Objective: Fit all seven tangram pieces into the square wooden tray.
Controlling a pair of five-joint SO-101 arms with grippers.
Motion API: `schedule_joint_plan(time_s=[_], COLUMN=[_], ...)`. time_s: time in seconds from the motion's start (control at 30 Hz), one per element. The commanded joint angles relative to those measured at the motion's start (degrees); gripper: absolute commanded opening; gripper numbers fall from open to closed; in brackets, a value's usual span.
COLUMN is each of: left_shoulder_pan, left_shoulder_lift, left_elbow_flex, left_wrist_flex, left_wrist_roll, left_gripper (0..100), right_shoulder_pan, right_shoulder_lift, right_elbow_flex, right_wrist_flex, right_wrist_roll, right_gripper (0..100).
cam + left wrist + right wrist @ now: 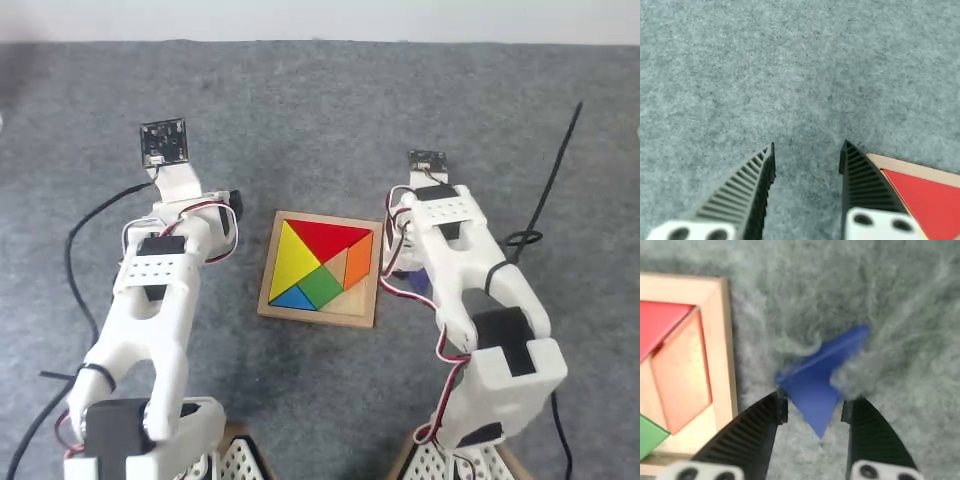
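White arms (150,300) with black motors (113,428), red-white wires (450,375) and ribbed black tools (808,145).

Pale wooden tray (366,312), fuzzy grey carpet (320,110), matt blue triangle (816,385)

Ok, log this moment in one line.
tray: partly filled | blue triangle: on carpet beside tray | right gripper: at blue triangle | left gripper: open, empty

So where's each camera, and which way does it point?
High view: fixed overhead, looking down on the white left arm, right arm and square wooden tray.
Left wrist view: on the left arm, facing grey carpet and the tray's corner past its black fingers.
Right wrist view: on the right arm, facing a blue triangular piece between its fingers.
All share the tray.
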Motion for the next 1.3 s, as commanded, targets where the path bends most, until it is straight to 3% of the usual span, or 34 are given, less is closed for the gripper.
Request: schedule_joint_plan(time_s=[0.0, 0.3, 0.73, 1.27], left_shoulder_pan=[0.4, 0.4, 0.4, 0.4], left_shoulder_lift=[-1.9, -1.9, -1.9, -1.9], left_elbow_flex=[-0.6, -0.7, -0.5, -0.5], left_wrist_flex=[-1.3, -1.3, -1.3, -1.3], left_wrist_roll=[-0.5, -0.5, -0.5, -0.5], left_gripper=[21, 21, 21, 21], right_shoulder_pan=[-0.5, -0.4, -1.7, 1.2], right_shoulder_lift=[-0.4, -0.4, 0.2, 5.9], right_elbow_flex=[-2.9, -3.9, -3.5, -5.5], right_wrist_flex=[2.2, -0.6, -6.8, -6.2], right_wrist_roll=[-0.6, -1.8, -29.2, -27.7], right_gripper=[25.8, 30.0, 29.9, 23.1])
